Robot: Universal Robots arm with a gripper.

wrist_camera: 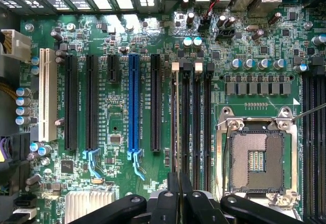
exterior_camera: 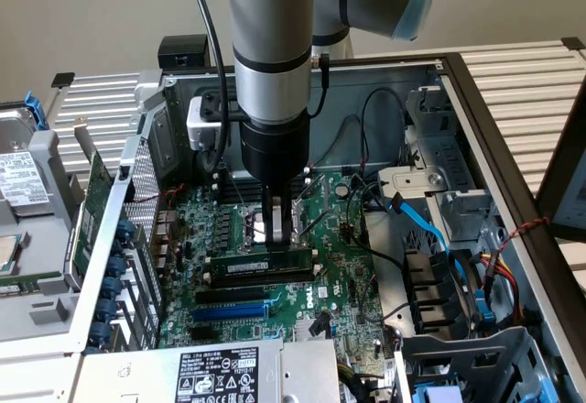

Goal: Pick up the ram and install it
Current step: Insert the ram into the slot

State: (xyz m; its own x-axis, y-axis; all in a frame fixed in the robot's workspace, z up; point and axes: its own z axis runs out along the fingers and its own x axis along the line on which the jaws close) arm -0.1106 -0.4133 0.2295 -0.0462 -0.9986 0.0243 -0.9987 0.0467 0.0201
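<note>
**Ram gripped upright at the memory slots**

The end effector (exterior_camera: 279, 231) was closed on the upper edge of the ram (exterior_camera: 261, 263). It held the ram upright and lengthwise at the black memory slots (wrist_camera: 196, 112) beside the CPU socket (wrist_camera: 256, 160), evidently to align its lower edge for insertion. The wrist view presented the ram (wrist_camera: 177, 122) edge-on. Whether its contacts were seated, or the slot latches engaged, could not be determined.

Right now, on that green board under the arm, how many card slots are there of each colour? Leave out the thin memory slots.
White slot: 1
Blue slot: 1
Black slots: 4, one of them short
Total: 6
</note>
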